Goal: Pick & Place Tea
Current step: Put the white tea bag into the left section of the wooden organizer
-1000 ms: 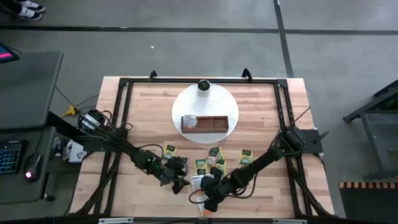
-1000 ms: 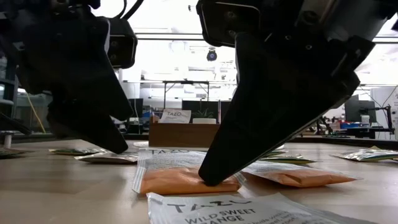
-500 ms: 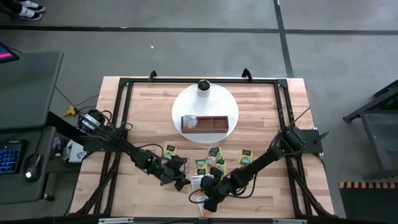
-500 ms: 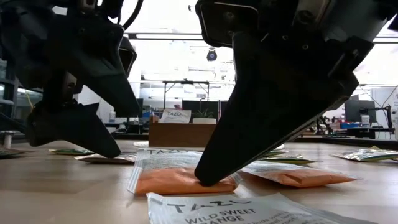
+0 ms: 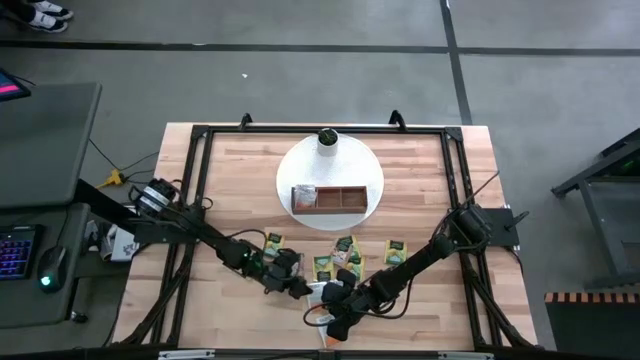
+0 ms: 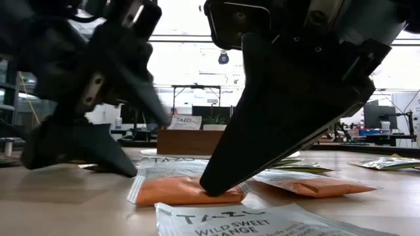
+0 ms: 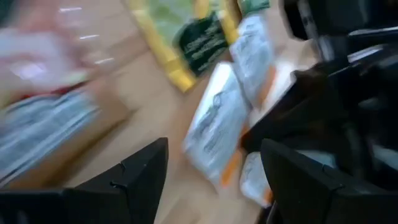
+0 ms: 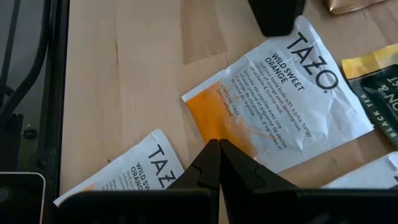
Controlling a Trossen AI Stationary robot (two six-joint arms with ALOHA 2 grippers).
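Observation:
An orange-and-white tea sachet (image 8: 283,93) lies flat on the wooden table near its front edge; in the low view, this sachet (image 6: 177,190) is in the foreground. My right gripper (image 8: 217,146) is shut, tips down on it. My left gripper (image 7: 215,148) is open just left of it, with the sachet's white end (image 7: 214,124) ahead between its fingers. One left finger (image 8: 277,15) stands at that end. A second orange sachet (image 8: 140,174) lies nearer the front edge. My right gripper presses its shut fingertips down on the sachet's orange end (image 8: 214,127), slanting down from the table's right. The sachet lies flat on the table under the tips (image 6: 211,187). Whether my left gripper touches the sachet, I cannot tell.
Several green sachets (image 5: 345,250) lie scattered behind the grippers. Farther back, a brown wooden tray (image 5: 330,198) sits on a round white plate (image 5: 372,170), with a white cylinder with a dark top (image 5: 327,138) at the plate's far rim. A black frame (image 5: 195,150) borders the table.
My left gripper has rolled about its own axis, sunk a little and gone toward the table's right, closing on the sachet under my right gripper. Its fingers stay open. My right gripper has kept its place on the sachet.

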